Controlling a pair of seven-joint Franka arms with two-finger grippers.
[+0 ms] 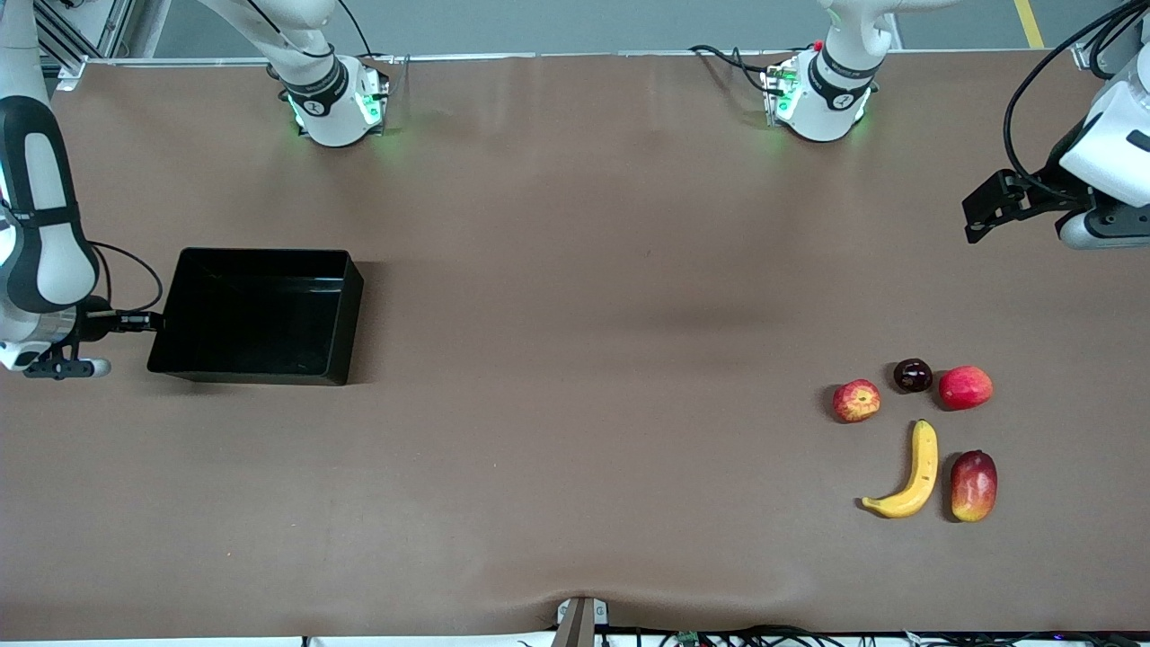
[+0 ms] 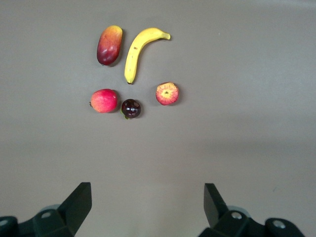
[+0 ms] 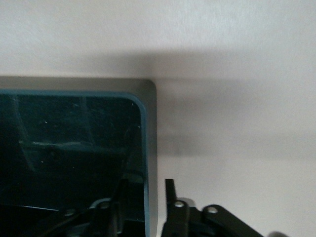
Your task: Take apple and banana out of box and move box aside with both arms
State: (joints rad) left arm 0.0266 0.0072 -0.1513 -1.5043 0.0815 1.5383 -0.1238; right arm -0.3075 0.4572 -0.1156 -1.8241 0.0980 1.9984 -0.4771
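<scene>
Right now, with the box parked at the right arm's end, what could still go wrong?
1. The right tool straddles the box wall, one finger inside. Pulling away sideways rather than up could drag or tip the box.
2. The apple is round and sits free beside the dark fruit; a bump could roll it.
3. The left tool hangs open over bare table near the banana; dropping carelessly could scatter the fruit.

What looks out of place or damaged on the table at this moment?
Nothing stands out. The box sits flat and empty at the right arm's end. The apple, banana and three other fruits lie intact in a loose group at the left arm's end, none touching.
</scene>
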